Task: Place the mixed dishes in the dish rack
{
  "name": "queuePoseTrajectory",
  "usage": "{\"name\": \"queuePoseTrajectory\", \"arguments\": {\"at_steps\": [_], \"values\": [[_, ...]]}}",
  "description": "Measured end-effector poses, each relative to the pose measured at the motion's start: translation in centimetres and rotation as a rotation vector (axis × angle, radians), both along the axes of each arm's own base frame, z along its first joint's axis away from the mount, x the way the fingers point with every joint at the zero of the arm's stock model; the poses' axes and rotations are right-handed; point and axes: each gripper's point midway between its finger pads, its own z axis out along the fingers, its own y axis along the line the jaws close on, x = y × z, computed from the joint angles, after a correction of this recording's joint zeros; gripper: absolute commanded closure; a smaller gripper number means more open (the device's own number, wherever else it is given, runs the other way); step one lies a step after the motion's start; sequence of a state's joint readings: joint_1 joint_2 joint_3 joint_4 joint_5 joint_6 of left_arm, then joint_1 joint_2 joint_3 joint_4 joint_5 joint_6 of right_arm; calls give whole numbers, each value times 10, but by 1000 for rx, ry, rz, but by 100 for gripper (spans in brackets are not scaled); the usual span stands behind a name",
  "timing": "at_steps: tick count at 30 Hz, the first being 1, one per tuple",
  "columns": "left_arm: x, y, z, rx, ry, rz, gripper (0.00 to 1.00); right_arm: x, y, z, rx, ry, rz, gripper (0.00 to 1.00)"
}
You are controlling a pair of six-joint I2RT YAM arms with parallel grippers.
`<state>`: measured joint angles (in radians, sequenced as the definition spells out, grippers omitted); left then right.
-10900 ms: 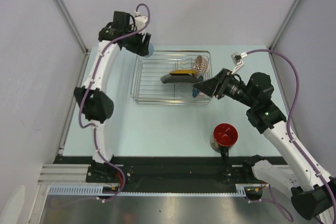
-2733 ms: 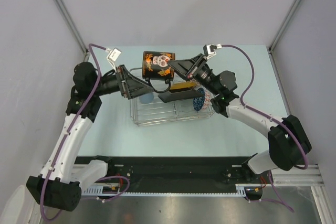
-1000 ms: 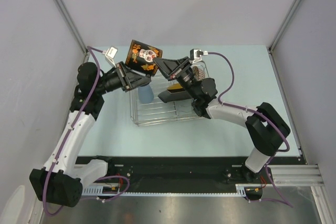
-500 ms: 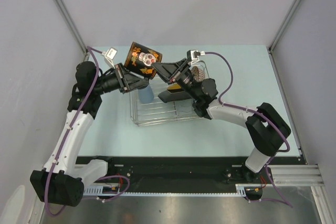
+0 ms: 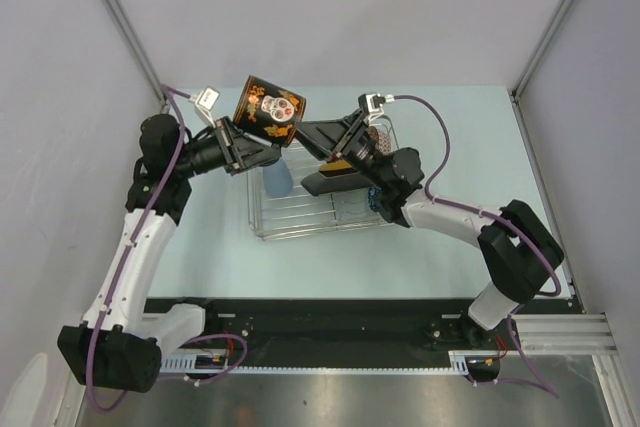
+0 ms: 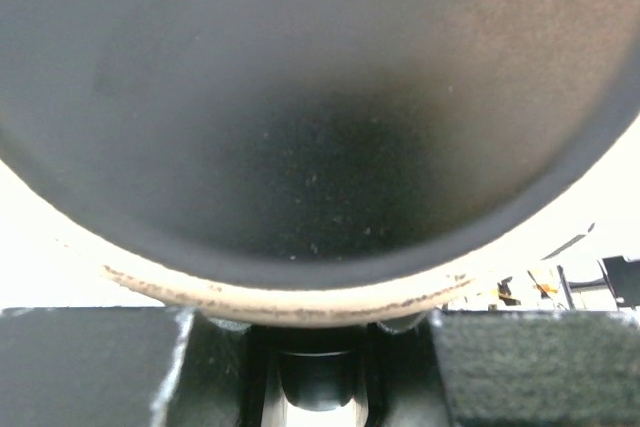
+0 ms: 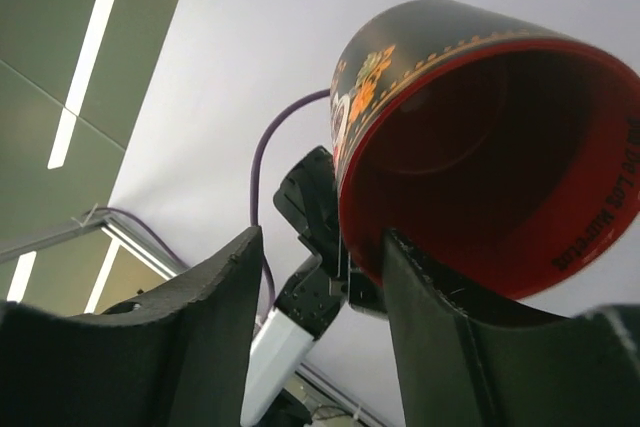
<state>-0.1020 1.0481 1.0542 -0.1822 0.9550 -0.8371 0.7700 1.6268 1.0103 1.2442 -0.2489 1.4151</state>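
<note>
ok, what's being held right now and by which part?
The dark mug, clamped at its handle by the left gripper. The right gripper is open by the rim.

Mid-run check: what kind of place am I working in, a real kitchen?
Probably a lab test cell, not a kitchen: bare grey panel walls on metal posts, a pale blue table with a dish rack, and ceiling strip lights in the right wrist view.
</note>
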Motion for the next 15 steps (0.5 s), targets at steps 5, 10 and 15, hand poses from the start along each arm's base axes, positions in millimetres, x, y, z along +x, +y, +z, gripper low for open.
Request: {"name": "queuePoseTrajectory", "arguments": {"at_steps": [5, 10, 15], "values": [[5, 7, 6, 26, -26, 26, 100, -2, -12, -8, -59, 3, 12, 33], [4, 17, 8, 118, -108, 31, 100, -1, -44, -7, -146, -11, -38, 32], [-2, 25, -16, 239, -134, 17, 100, -1, -87, 10, -199, -54, -134, 30]]}}
